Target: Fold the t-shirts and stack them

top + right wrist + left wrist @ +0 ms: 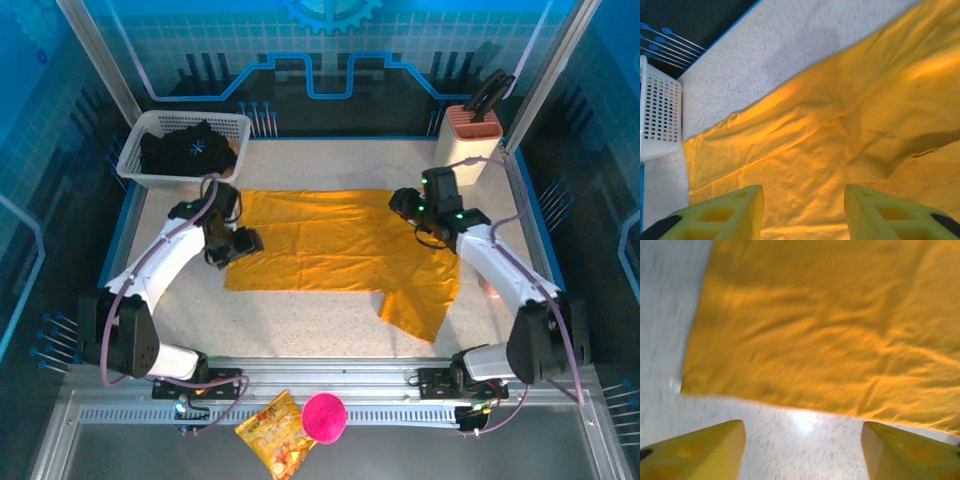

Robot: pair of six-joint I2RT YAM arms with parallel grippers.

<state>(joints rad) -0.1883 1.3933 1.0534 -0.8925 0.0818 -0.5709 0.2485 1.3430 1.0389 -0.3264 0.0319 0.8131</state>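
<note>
Orange tee point(330, 245) under R pincer point(404, 204), beside L pincer point(245, 243).

Bright overhead light, glare on table point(805, 421), left wrist view blurred

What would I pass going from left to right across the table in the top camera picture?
White basket with the black t-shirt inside → orange t-shirt spread flat → knife block.
</note>
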